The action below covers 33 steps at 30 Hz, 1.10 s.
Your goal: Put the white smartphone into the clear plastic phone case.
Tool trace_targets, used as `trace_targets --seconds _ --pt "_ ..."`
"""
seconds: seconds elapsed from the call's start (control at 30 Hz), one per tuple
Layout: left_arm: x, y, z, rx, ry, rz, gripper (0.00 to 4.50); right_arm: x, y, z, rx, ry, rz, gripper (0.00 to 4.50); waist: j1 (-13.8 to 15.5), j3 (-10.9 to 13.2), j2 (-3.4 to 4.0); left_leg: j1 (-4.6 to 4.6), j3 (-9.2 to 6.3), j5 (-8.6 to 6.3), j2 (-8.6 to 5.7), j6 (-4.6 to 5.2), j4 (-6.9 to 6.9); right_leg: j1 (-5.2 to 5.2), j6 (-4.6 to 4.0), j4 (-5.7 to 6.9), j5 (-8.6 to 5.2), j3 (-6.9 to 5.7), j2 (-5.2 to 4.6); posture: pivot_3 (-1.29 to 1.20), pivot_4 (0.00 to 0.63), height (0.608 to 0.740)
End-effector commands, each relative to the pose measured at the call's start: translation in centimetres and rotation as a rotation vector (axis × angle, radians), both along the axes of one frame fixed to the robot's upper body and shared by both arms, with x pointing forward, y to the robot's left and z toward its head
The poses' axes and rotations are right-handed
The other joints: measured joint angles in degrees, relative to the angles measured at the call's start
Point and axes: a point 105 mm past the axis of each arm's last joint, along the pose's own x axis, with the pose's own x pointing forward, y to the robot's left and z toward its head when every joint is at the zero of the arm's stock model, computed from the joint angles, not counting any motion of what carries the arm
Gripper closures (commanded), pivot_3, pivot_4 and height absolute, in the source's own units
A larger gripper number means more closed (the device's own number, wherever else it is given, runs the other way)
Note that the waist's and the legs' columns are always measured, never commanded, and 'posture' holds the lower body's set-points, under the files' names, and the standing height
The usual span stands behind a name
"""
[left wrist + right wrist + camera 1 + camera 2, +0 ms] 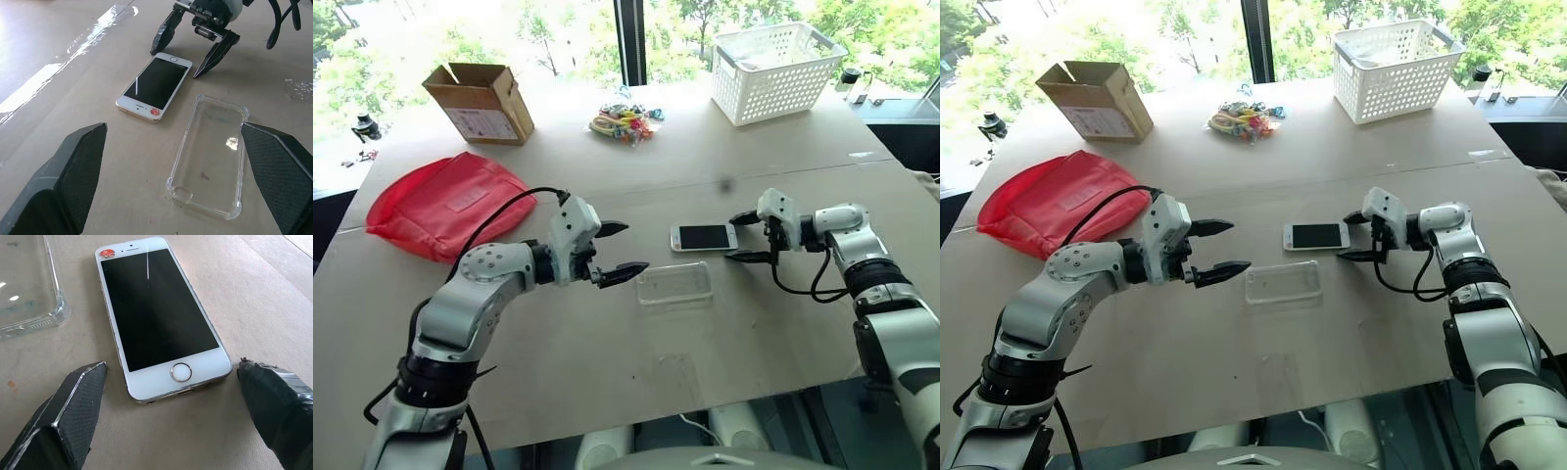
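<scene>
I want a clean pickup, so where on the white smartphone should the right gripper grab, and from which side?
Probably across the two long edges near the home-button end. The white smartphone lies flat, screen up, with that end toward the open right gripper, whose fingers already flank its width. Come in low from there; the clear plastic phone case lies apart alongside.

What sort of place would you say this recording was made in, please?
Probably an upper-floor lab or office workspace set up for robot trials: a large beige worktable stands against tall windows overlooking treetops, with props such as a white perforated plastic basket and an open brown cardboard box.
</scene>
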Motion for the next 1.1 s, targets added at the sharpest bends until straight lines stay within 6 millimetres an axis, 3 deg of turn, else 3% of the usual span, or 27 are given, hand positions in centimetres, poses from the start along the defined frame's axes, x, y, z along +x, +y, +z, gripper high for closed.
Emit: trace_targets --seconds 0.03,0.17,0.3,0.57,0.7,0.87,1.03,1.1 --pt "-0.2 0.0 0.7 0.002 -0.038 -0.007 0.06 0.9 1.3 0.8 0.029 -0.055 -0.007 0.0 -0.24 0.0 0.0 0.01 0.02 0.0 0.0 0.0 0.0 0.0 0.0 0.01 0.0 0.02 0.0 0.0 0.15 0.74" --pt "-0.2 0.0 0.7 0.003 -0.039 -0.009 0.06 1.2 2.1 1.6 0.061 -0.082 0.012 0.0 -0.28 0.02 0.02 0.02 0.03 0.0 0.0 0.0 -0.01 -0.01 -0.01 0.04 0.01 0.03 -0.01 0.0 0.15 0.74" --pt "-0.1 -0.1 0.7 0.001 -0.042 -0.01 0.06 0.5 2.5 0.7 0.015 -0.069 0.074 0.0 0.12 0.03 0.02 -0.06 0.03 0.0 0.0 0.0 -0.02 -0.03 0.0 -0.05 0.01 0.02 -0.05 0.0 0.15 0.74" --pt "0.0 0.1 0.9 0.006 -0.047 -0.003 0.06 -0.7 0.1 -2.4 -0.14 0.075 0.072 0.0 0.76 0.02 0.01 -0.02 0.01 -0.01 -0.02 -0.01 -0.05 -0.01 0.0 -0.05 0.01 0.0 -0.07 0.0 0.15 0.74" --pt "0.2 0.2 1.0 0.004 -0.057 0.003 0.06 -1.8 -0.5 -2.9 -0.144 0.2 0.101 0.0 1.76 0.02 0.01 -0.04 -0.05 -0.01 -0.04 -0.01 -0.04 0.03 0.0 -0.09 0.0 -0.07 -0.11 0.0 0.15 0.74" --pt "0.2 -0.1 1.1 -0.012 -0.054 -0.004 0.06 -2.1 -0.7 -3.3 -0.155 0.213 0.1 0.0 2.16 0.01 0.01 -0.09 -0.12 0.0 -0.04 -0.01 -0.05 0.02 -0.01 -0.13 0.0 -0.16 -0.11 0.0 0.15 0.74" --pt "0.2 -0.2 1.0 -0.013 -0.048 -0.009 0.0 -1.9 -0.8 -3.3 -0.162 0.196 0.082 1.6 2.14 0.01 0.01 -0.09 -0.12 0.0 -0.05 -0.01 -0.05 0.02 -0.01 -0.14 0.0 -0.16 -0.12 0.0 0.15 0.74" --pt "0.2 -0.3 1.0 -0.013 -0.047 -0.01 0.0 -1.9 -0.9 -3.3 -0.161 0.195 0.077 1.61 2.15 0.01 0.0 -0.09 -0.12 0.0 -0.05 -0.01 -0.04 0.03 -0.01 -0.14 0.0 -0.17 -0.12 0.0 0.15 0.74"
